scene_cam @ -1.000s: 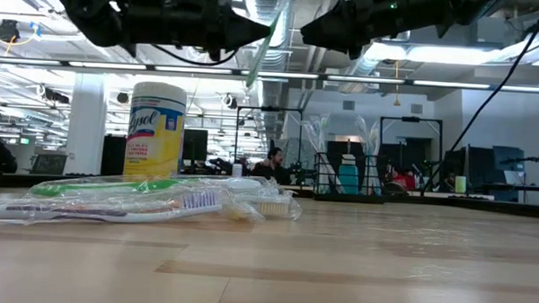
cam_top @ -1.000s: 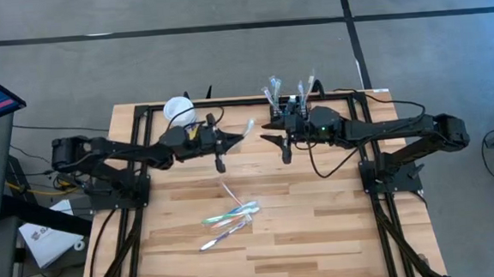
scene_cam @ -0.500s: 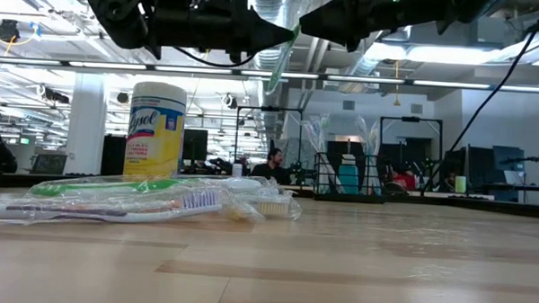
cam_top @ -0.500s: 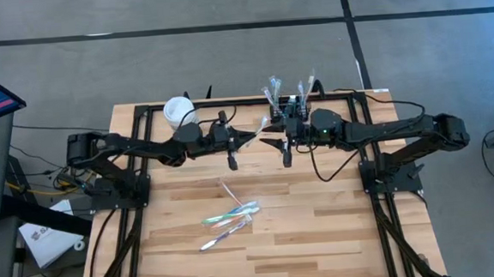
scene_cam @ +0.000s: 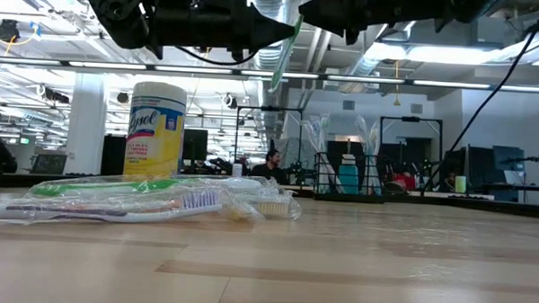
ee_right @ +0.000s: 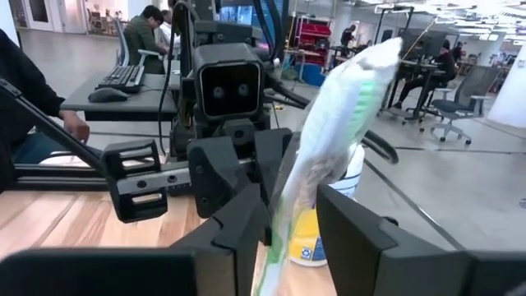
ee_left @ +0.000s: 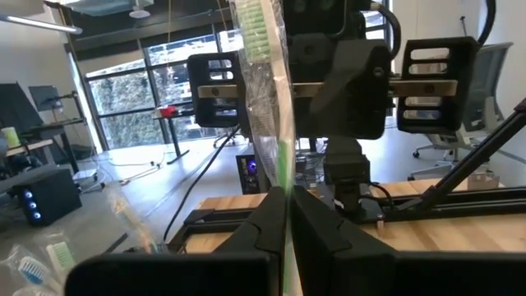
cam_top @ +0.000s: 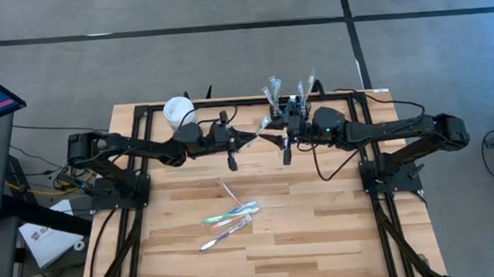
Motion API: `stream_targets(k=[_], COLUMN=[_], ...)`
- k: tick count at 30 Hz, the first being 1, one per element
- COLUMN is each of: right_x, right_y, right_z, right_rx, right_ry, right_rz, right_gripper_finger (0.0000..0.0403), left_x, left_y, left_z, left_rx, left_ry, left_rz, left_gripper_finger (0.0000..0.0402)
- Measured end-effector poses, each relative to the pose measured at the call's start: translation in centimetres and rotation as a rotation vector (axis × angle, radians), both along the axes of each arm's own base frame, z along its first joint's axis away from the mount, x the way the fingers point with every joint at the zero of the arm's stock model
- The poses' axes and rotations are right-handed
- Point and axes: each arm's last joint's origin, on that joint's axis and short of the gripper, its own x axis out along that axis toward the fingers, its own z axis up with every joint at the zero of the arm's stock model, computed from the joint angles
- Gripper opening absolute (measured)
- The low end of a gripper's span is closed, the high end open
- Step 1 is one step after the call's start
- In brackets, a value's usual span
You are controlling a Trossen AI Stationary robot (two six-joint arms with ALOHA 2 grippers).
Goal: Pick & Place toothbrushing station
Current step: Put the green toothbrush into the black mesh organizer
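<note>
A toothbrush in a clear wrapper point(cam_top: 264, 133) hangs above the table's far middle, with my left gripper point(cam_top: 254, 138) shut on it. My right gripper point(cam_top: 272, 135) faces it from the right, open. Its fingers point(ee_right: 246, 222) stand on either side of the toothbrush's free part point(ee_right: 329, 156); I cannot tell whether they touch it. The toothbrushing station point(cam_top: 290, 106), a black wire caddy with wrapped toothbrushes standing in it, rests on the table's far edge just behind my right gripper. It also shows in the low view point(scene_cam: 349, 177). My left gripper pinches the wrapped toothbrush near one end point(ee_left: 285, 185) between its two fingers, coming level from the table's left. The toothbrush is lifted clear and slants up away from the fingers, its bristle end point(ee_left: 256, 37) toward my right gripper.
Several wrapped toothbrushes point(cam_top: 230, 217) lie in a loose pile on the wood near the table's middle. A white round tub with a yellow label point(cam_top: 178, 111) stands at the far left. Black frame rails run along both sides of the table.
My left gripper has carried the toothbrush toward the table's right, up to my right gripper, and then kept still. The toothbrush's free end now lies between my right gripper's fingers.
</note>
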Motion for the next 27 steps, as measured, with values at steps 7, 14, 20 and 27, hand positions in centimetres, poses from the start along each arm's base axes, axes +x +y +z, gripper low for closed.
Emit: stream_targets(k=[7,14,20,27], right_x=[0.00,0.00,0.00,-0.06], right_y=[0.00,0.00,-0.02,-0.36], right_z=[0.12,0.10,0.09,-0.03], right_rx=[-0.002,-0.001,-0.001,0.006], right_ry=[-0.012,-0.011,-0.010,0.003], right_rz=[0.000,0.002,-0.001,-0.017], right_gripper_finger=[0.0068,0.0010,0.0005,0.0003], left_x=[0.00,0.00,0.00,-0.12], left_y=[-0.02,-0.02,0.00,0.11], left_z=[0.02,0.02,0.02,-0.17], left_rx=[0.001,0.002,0.000,-0.012], left_ry=[-0.002,-0.002,-0.002,0.033], left_rz=[-0.006,-0.005,0.002,0.044], left_gripper_finger=[0.0003,0.0010,0.0026,0.0061])
